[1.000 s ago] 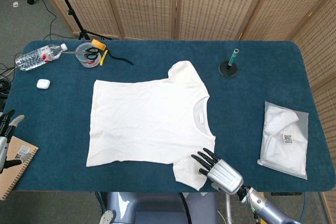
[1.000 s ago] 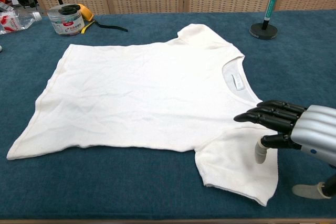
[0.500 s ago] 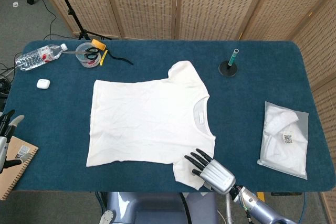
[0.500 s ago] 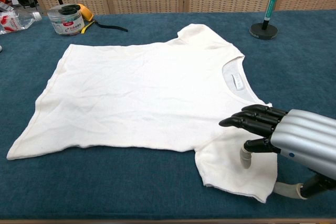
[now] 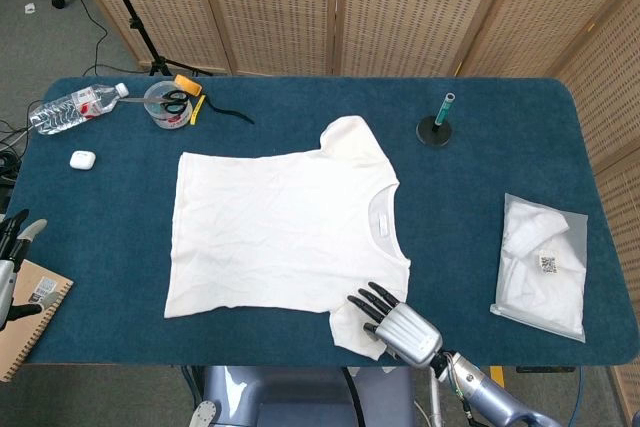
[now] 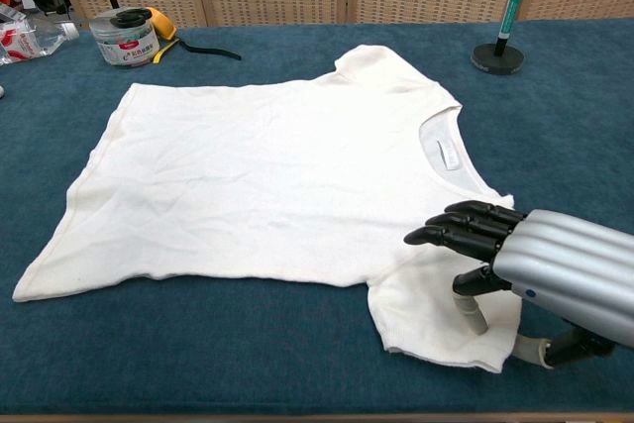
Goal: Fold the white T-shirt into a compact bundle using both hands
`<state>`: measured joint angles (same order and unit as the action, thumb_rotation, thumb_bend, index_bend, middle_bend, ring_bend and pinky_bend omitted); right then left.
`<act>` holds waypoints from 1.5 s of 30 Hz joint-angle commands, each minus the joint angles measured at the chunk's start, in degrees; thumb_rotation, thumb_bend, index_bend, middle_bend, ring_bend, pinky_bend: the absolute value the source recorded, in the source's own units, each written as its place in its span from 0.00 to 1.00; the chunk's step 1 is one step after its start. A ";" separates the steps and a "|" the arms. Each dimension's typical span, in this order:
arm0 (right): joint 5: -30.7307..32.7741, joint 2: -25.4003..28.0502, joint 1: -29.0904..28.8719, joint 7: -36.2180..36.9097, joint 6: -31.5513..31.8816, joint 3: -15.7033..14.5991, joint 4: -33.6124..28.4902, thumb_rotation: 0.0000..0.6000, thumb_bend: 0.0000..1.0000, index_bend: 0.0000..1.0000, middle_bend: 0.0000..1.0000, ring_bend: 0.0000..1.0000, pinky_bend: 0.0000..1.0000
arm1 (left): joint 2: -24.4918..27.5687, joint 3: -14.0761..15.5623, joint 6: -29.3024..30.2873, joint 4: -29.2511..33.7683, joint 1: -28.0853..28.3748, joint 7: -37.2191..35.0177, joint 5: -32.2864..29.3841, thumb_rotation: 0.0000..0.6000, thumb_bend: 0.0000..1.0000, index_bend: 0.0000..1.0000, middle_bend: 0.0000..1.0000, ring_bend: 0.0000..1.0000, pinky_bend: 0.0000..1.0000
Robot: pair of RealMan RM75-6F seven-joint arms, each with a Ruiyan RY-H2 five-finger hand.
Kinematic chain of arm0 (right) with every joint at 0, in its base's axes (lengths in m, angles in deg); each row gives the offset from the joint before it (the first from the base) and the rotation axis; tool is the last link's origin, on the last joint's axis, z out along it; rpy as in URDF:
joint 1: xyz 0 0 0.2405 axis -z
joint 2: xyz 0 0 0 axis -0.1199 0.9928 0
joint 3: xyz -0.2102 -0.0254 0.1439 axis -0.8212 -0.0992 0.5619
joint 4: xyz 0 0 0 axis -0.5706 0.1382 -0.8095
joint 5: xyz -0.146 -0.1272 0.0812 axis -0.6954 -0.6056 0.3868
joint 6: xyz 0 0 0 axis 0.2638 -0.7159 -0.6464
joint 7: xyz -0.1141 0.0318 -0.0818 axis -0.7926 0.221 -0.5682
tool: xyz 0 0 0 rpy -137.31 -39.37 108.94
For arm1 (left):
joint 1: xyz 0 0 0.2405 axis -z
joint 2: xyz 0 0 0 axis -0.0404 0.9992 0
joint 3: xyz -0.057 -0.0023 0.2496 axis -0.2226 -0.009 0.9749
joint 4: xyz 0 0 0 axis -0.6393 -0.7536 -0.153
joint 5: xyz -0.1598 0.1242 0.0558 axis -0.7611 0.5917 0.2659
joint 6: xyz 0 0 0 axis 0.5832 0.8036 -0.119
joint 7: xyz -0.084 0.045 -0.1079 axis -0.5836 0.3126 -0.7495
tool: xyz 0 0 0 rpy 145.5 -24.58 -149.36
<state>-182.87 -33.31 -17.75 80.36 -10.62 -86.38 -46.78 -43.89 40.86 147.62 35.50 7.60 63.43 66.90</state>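
The white T-shirt (image 5: 280, 227) lies flat and spread out on the blue table, collar to the right, also plain in the chest view (image 6: 267, 175). My right hand (image 5: 395, 322) is over the shirt's near sleeve (image 6: 426, 319) at the table's front edge, dark fingers stretched out above the cloth. The same hand (image 6: 525, 260) has its index fingertip pointing down onto the sleeve and its thumb at the sleeve's edge, with the edge between them. My left hand (image 5: 12, 247) shows only partly at the far left edge, off the table, fingers apart and empty.
A water bottle (image 5: 75, 107), a clear tub with scissors (image 5: 168, 104) and a white earbud case (image 5: 82, 159) sit at the back left. A pen stand (image 5: 435, 127) stands behind the collar. A bagged shirt (image 5: 545, 265) lies at right. A notebook (image 5: 30, 312) lies beside my left hand.
My right hand has slid left and nearer to the front edge, further over the near sleeve, with its index finger lowered onto the cloth. The shirt and left hand have not moved.
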 commanded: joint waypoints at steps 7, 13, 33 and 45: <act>-1.09 -0.86 -0.07 2.48 2.87 -0.93 2.19 1.00 0.57 0.62 0.11 0.00 0.00 | -2.70 1.48 -1.10 -2.64 1.26 -0.94 4.64 1.00 0.00 0.00 0.00 0.00 0.00; -2.32 -0.73 0.15 4.17 5.45 -1.81 3.19 1.00 0.59 0.62 0.12 0.00 0.00 | -7.55 4.79 -3.01 -8.41 3.46 -3.34 12.99 1.00 0.00 0.06 0.00 0.00 0.00; -2.55 -1.57 0.06 8.24 7.82 -2.77 5.49 1.00 0.62 0.63 0.12 0.00 0.00 | -19.01 9.78 -12.67 -22.07 11.53 -13.87 19.33 1.00 0.16 0.32 0.00 0.00 0.00; -2.02 -1.52 0.03 9.84 8.53 -2.96 7.25 1.00 0.62 0.63 0.12 0.00 0.00 | -20.57 9.52 -17.99 -22.60 15.19 -14.37 16.20 1.00 0.24 0.33 0.00 0.00 0.00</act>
<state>-184.87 -34.83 -17.71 90.25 -2.15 -89.33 -39.64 -64.29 50.23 130.07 12.87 22.46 49.08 83.37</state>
